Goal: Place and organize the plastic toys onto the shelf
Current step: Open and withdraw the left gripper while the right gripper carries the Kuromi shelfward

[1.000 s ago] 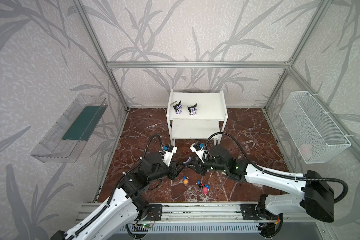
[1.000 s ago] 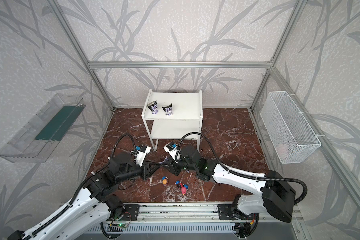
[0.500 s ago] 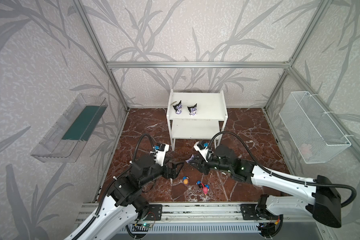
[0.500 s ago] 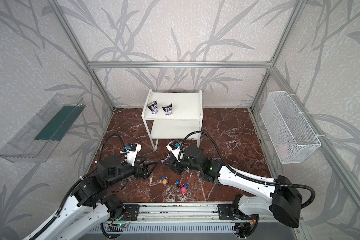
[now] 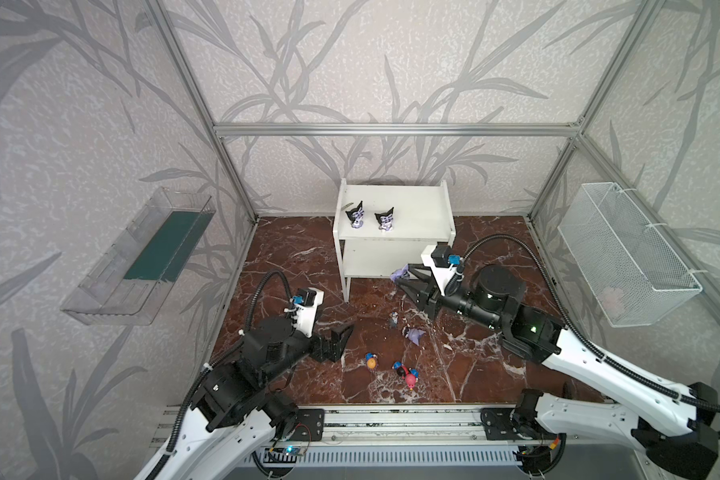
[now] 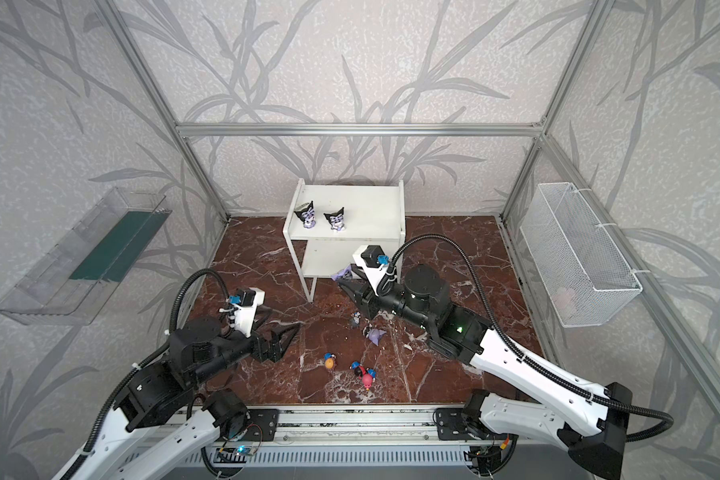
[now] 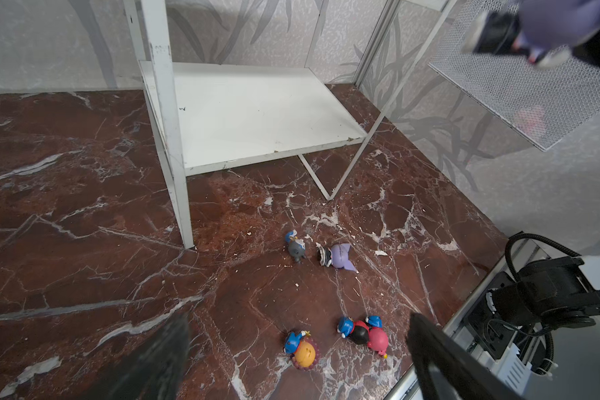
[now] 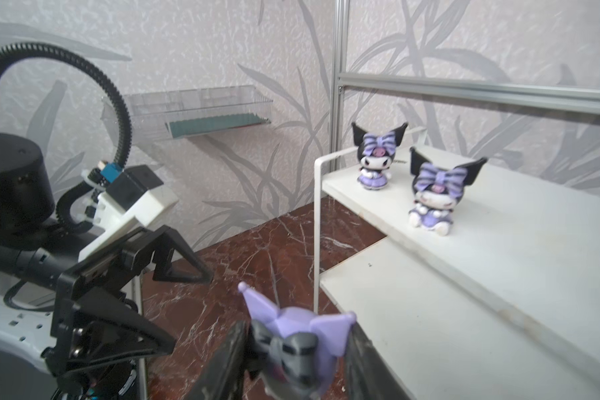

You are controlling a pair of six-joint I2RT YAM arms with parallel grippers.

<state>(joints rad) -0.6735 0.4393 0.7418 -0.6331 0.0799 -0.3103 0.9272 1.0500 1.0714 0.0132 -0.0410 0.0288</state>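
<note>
"Shelf [image 5: 416, 205] first: on its top board you have one black-eared figurine [image 5: 356, 215] near the left end and a second black-eared figurine [image 5: 385, 219] just beside it, both upright."

"Your right gripper [image 5: 404, 277] is pinching a lavender figurine [image 8: 291, 332] between its fingers, at the front edge of the shelf's lower board."

"Your left gripper [image 5: 344, 340] is spread wide with nothing between its fingers, out in front of the shelf's left front leg."

"The rest of your toys lie on the marble floor [image 5: 300, 257] in front of the shelf. Nearest it are a grey-headed figurine [image 5: 393, 319] and a fallen lavender figurine [image 5: 414, 334], close together."

"Farther out from the shelf you have an orange-headed figurine [image 5: 371, 361] on its own, and a black-red figurine [image 5: 400, 368] touching a pink-headed figurine [image 5: 410, 379]."
</note>
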